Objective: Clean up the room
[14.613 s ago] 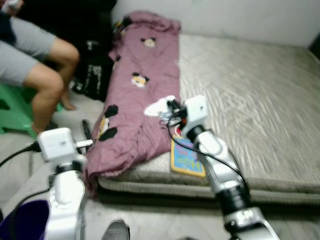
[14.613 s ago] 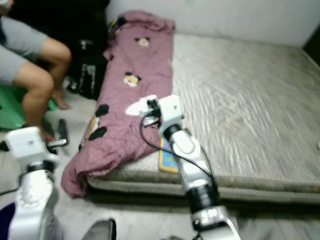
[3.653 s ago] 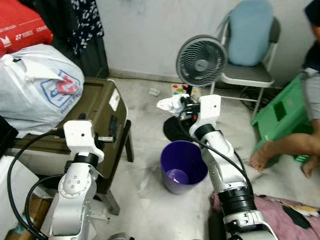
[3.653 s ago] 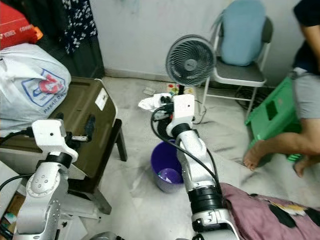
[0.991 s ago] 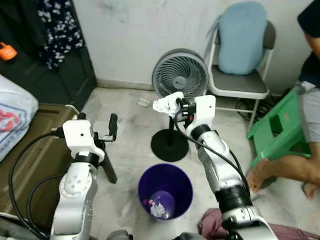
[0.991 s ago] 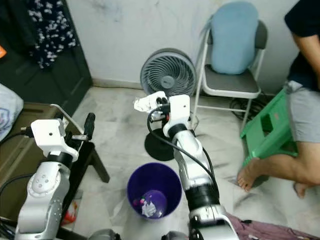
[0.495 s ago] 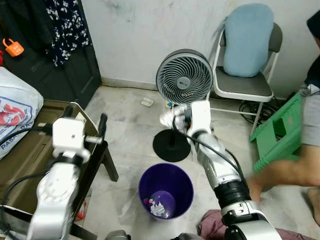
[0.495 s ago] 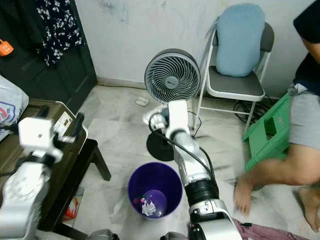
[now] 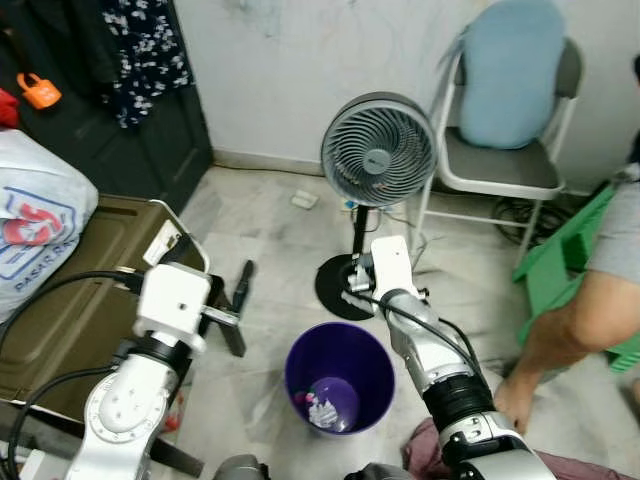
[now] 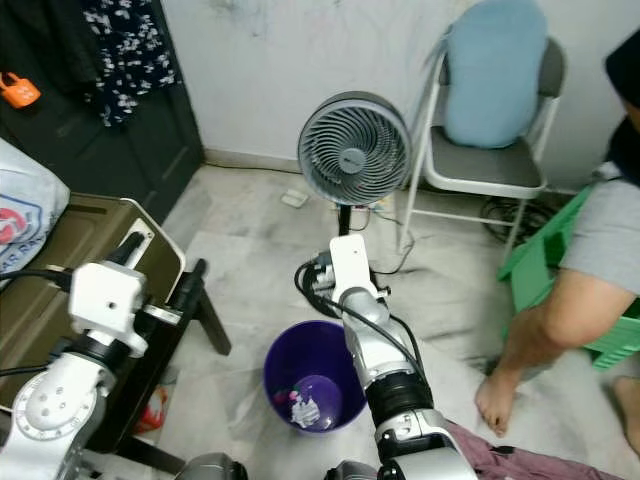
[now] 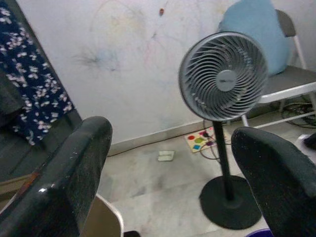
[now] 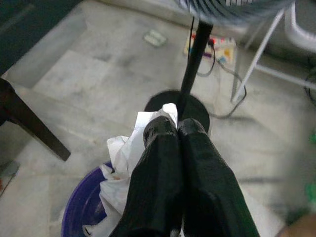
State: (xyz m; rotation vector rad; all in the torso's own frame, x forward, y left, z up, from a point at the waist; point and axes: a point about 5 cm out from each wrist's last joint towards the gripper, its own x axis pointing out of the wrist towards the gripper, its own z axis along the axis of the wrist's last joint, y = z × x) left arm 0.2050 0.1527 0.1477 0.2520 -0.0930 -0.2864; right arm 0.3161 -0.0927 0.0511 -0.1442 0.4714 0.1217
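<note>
Crumpled tissue (image 12: 129, 160) half hidden behind right gripper (image 12: 177, 129), purple bin (image 10: 318, 389) below

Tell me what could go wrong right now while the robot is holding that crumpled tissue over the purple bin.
The right gripper is shut on the tissue near the far rim of the purple bin, so released there it may drop on the floor. The fan stands just beyond, and its base and cord could snag the arm. A person's foot rests near the bin, so a wide swing might reach it.
</note>
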